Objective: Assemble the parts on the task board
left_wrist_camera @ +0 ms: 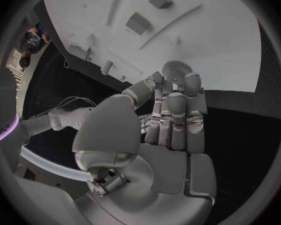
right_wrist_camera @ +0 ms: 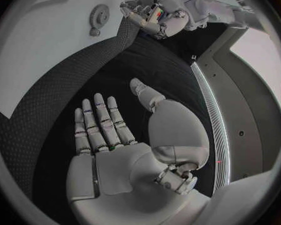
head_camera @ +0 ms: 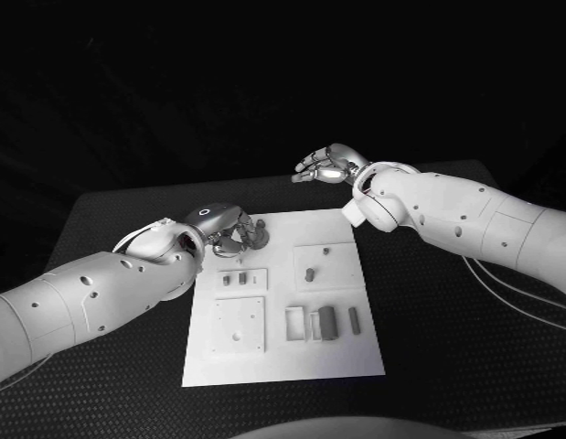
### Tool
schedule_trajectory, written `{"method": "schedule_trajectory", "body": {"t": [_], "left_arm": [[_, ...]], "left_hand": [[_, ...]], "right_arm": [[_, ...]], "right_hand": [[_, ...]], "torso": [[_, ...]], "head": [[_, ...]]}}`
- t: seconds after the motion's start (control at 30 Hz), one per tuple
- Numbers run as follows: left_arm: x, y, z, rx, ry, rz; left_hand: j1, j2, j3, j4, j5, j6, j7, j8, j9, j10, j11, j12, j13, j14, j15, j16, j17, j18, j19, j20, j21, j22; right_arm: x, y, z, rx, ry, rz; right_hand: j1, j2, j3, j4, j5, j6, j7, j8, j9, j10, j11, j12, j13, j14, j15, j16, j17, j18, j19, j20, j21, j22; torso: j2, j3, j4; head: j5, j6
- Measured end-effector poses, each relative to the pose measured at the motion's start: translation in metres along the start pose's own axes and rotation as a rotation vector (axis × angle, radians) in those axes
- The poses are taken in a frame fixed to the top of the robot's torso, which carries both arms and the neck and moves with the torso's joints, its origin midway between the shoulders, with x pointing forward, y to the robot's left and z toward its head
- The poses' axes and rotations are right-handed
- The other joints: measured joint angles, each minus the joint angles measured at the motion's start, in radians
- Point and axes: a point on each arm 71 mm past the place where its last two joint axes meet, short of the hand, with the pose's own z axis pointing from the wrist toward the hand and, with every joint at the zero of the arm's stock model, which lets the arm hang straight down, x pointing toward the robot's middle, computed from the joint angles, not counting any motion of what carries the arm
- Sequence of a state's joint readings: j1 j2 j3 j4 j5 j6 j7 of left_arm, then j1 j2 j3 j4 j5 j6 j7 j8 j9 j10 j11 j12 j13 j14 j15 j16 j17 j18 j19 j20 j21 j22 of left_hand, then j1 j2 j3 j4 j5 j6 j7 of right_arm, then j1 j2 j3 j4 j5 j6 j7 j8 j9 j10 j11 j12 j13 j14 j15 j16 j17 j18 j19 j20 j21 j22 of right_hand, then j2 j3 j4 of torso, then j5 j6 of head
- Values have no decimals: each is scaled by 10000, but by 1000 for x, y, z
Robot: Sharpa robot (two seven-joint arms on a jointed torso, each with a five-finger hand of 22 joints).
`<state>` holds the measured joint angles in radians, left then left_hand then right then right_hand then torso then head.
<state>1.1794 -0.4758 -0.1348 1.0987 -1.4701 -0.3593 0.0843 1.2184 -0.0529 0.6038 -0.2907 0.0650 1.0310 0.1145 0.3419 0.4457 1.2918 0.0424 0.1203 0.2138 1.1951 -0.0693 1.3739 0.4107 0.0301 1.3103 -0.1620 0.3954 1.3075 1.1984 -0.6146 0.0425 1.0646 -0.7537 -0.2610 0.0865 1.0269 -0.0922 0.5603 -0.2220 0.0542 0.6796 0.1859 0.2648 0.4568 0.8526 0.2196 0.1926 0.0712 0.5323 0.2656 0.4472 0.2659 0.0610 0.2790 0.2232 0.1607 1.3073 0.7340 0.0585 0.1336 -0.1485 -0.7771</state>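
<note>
On the task board [head_camera: 283, 361] several parts [head_camera: 322, 322] lie loose; left hand [head_camera: 234, 233] apparently pinches a gear [left_wrist_camera: 176, 69], right hand [head_camera: 329, 165] spread empty.

A black, square-cornered table [head_camera: 494, 366] with a finely dotted, textured top is set against an unlit, near-black background. Thin pale cables [head_camera: 514, 291] are laid across the table's surface along one side. No walls or windows can be made out.

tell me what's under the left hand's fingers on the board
A round toothed gear sits at the left hand's fingertips, on the task board. Whether the fingers actually grip it, or what lies beneath the gear, is covered.
</note>
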Motion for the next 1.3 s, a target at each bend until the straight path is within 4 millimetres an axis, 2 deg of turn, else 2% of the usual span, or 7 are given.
{"method": "schedule_trajectory", "body": {"t": [0.37, 0.77, 1.3], "left_arm": [[2, 14, -16, -274, 490, -19], [6, 16, -17, -385, 813, 23], [13, 22, -19, -582, 1209, 198]], "left_hand": [[25, -26, 31, 14, 0, 9, 9, -1, 0, -1, 0, 1, -1, 1, 1, 0, 0, 1, 14, 15, 0, -1], [42, -44, 46, -1, -2, 9, 10, -7, -10, -2, -2, -4, 12, 0, 2, -1, 1, 1, 14, 17, 0, 5], [-18, -14, 45, -2, -4, 32, -13, -1, -5, 25, 26, -6, 11, 5, 8, -1, -7, 1, 15, 19, -1, 4]], "right_arm": [[0, -1, 0, 12, -9, -3], [0, 0, 0, 12, 0, -1], [0, 0, 0, 9, 8, 1]], "right_hand": [[0, 0, 0, 0, 0, 0, 0, 0, 0, 0, 0, 0, 0, 0, 0, 0, 0, 0, 0, 0, 0, 0], [0, 0, 0, 0, 0, 0, 0, 0, 1, 0, 0, 0, 0, 0, 0, 0, 0, -1, 0, 0, 0, 0], [0, 0, 0, 0, 0, 0, 0, 0, -8, 0, 0, 0, 0, 0, 0, 0, -1, 0, 0, 0, 0, 7]], "torso": [[1, 4, 6], [20, 8, -21], [14, 28, -32]], "head": [[50, -29], [135, -38], [159, -62]]}}
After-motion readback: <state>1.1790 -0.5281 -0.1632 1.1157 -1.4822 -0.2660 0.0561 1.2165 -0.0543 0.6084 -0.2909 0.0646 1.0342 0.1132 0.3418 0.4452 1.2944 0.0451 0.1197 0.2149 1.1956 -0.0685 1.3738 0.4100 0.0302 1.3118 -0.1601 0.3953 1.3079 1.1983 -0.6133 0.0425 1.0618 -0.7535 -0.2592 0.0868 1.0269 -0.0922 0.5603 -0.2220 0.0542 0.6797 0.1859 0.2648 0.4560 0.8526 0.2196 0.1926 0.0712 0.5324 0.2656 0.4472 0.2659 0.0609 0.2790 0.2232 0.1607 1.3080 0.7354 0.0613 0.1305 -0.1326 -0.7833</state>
